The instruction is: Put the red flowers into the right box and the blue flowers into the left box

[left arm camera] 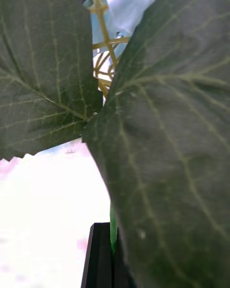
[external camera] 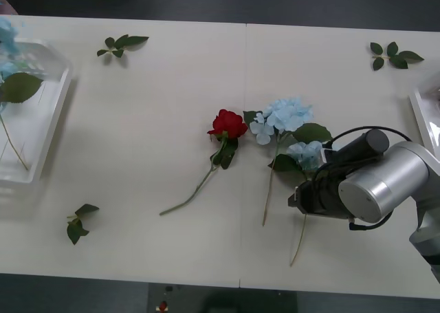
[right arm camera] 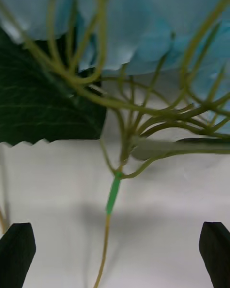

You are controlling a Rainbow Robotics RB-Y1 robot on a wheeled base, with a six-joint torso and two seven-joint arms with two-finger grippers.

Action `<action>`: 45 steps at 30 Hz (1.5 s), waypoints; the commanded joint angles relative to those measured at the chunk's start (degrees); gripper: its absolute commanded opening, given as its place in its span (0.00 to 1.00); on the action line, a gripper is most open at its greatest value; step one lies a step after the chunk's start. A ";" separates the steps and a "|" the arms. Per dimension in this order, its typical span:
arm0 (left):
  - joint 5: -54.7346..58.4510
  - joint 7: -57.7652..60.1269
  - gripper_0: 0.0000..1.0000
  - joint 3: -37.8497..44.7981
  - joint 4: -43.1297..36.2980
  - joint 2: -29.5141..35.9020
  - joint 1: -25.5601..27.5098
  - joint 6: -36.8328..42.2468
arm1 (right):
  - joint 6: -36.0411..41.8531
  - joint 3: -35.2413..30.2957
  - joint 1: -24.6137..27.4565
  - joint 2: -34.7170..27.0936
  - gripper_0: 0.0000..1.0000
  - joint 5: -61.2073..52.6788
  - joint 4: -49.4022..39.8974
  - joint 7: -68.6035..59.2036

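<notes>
- Pale blue hydrangeas lie on the tabletop (external camera: 172, 106): a larger head (external camera: 285, 115) and a smaller head (external camera: 307, 153), the latter just ahead of the right gripper (external camera: 302, 199).
- In the right wrist view, the right gripper (right arm camera: 115, 254) is seen with its black fingers (right arm camera: 17, 252) spread wide apart and empty, and the thin stem (right arm camera: 112, 197) of the smaller hydrangea runs between them, roughly midway.
- That stem's long axis is judged to lie nearly in line with the fingers' reach, the bloom pointing away from the fingers and the bare stem end trailing back under the wrist.
- A closing of the fingers across the stem, just below the branching, is judged to be the coming move; the right arm is the nearer one.
- In the left wrist view, the left gripper (left arm camera: 106, 257) is seen with its fingers (left arm camera: 98, 257) pressed together on a green stem (left arm camera: 113, 230) beneath broad dark leaves (left arm camera: 182, 163).
- A red rose (external camera: 227, 124) lies farther beyond the fingers, towards the left arm's side, bloom away and stem trailing back.
- The left box (external camera: 58, 113) sits at the tabletop's left edge; the right box (external camera: 423, 117) shows in part at the right edge.
</notes>
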 commanded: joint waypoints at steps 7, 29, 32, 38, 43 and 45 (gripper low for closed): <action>0.94 -10.12 0.00 4.21 19.17 1.35 1.51 -9.25 | -4.01 1.52 -0.30 0.94 1.00 0.32 2.56 -0.09; 1.64 -12.23 0.89 2.62 27.00 1.44 1.69 -16.63 | -4.28 1.78 -0.74 1.38 0.00 -0.12 3.87 0.44; 4.90 -12.32 0.96 3.94 25.59 1.79 1.60 -16.98 | -4.28 1.78 -1.00 1.38 0.00 -0.21 3.87 0.53; 14.65 -12.05 1.00 6.93 18.12 2.32 1.51 -14.96 | -4.36 0.11 -1.53 1.03 0.00 -0.30 1.15 0.53; 20.10 -11.35 1.00 6.49 11.97 2.32 1.51 -14.96 | -3.13 -2.52 -1.53 -0.64 0.00 -0.83 -3.86 1.41; 21.33 -11.26 1.00 5.52 9.86 2.32 1.25 -14.96 | -2.26 -3.49 -1.53 -1.08 0.00 -1.00 -5.62 2.02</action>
